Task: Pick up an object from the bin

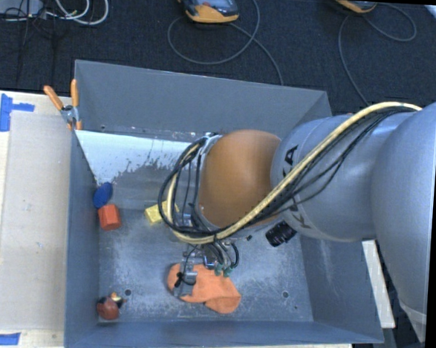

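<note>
Tool [188, 277] sits on a crumpled, soft orange lump [216, 292], lower centre of frame; can't tell if it's open or closed. Orange cube [109, 216] & rounded blue piece [102, 193] lie at left.

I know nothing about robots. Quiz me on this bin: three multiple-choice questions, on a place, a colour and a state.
1. The end effector hangs over: A a green ball; B an orange lump near the front wall; C a white cup.
2. The piece just behind the orange-red block is: A green; B blue; C white.
3. The orange lump: A lies on the bin floor; B drapes over the rim; C lies outside.
Answers: B, it sits right above the lump; B, blue shows at the left wall; A, grey floor surrounds it.
</note>
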Motion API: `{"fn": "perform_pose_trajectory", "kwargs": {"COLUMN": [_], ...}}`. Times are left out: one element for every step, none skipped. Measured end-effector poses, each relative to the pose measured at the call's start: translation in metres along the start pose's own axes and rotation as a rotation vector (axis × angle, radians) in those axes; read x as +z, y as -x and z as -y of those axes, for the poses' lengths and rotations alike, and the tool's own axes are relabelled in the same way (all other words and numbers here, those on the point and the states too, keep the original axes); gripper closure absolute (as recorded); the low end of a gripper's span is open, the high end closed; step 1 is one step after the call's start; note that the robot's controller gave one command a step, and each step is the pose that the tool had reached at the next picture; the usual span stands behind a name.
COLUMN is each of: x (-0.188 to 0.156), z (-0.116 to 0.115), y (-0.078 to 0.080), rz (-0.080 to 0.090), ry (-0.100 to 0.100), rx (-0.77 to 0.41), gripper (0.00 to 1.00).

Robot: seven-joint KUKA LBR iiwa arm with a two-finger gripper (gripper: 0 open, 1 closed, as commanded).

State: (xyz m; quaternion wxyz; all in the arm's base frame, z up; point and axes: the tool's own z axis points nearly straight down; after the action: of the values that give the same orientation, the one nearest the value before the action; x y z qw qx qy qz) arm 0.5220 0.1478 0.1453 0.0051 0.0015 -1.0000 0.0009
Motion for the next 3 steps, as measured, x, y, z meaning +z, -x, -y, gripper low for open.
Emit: {"fn": "perform_pose_trajectory", "kwargs": {"x": [-0.004, 0.077, 0.007], "z": [0.001, 0.076, 0.058], "y": [0.002, 0.005, -0.024], "rz": [0.008, -0.004, -0.001], "ry": [0.001, -0.001, 0.0], "rx": [0.005, 0.043, -0.005], "gripper": [0.0, 0.0, 0.0]}}
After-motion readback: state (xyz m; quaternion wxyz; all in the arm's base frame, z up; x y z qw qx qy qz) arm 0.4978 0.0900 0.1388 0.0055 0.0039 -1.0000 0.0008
